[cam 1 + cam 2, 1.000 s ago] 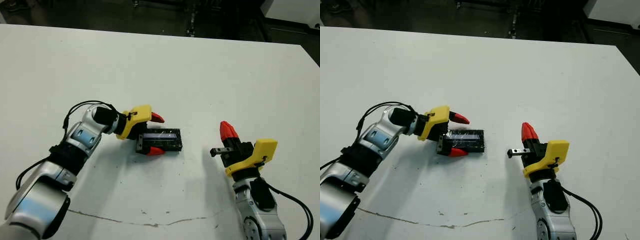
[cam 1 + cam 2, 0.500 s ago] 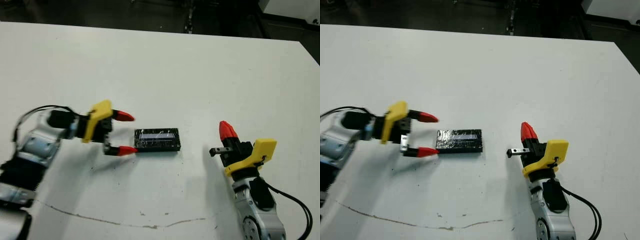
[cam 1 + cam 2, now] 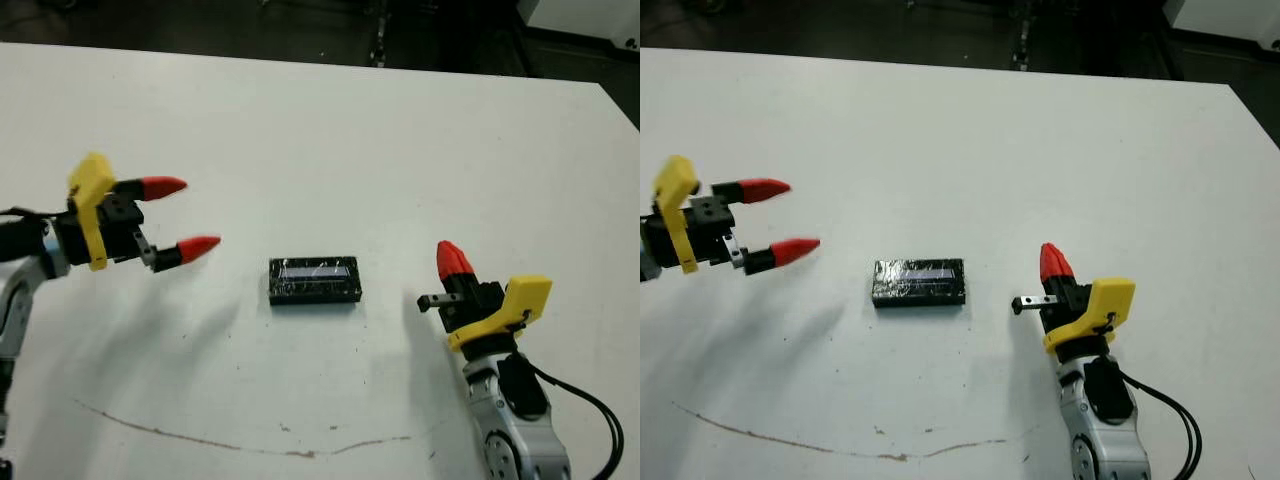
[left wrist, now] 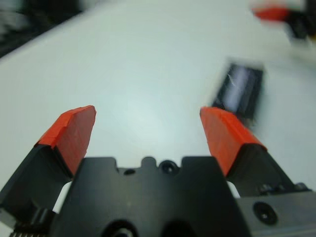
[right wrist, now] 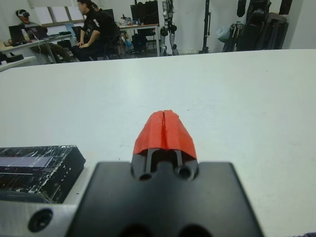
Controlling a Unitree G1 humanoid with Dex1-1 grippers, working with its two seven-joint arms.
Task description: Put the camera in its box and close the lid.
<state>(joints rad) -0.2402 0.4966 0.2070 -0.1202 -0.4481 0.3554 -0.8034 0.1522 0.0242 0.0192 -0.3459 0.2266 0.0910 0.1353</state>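
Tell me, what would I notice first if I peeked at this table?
A shiny black closed box lies alone in the middle of the white table. On the left, the robot's left hand hangs in the air with its red fingers spread, clear of the box. On the right, the right hand has its red fingers pressed together.

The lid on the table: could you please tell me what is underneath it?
The lid lies flat, closed over the box, whose dark sides show below it. The box's inside is covered, so whether the camera is in there cannot be seen.
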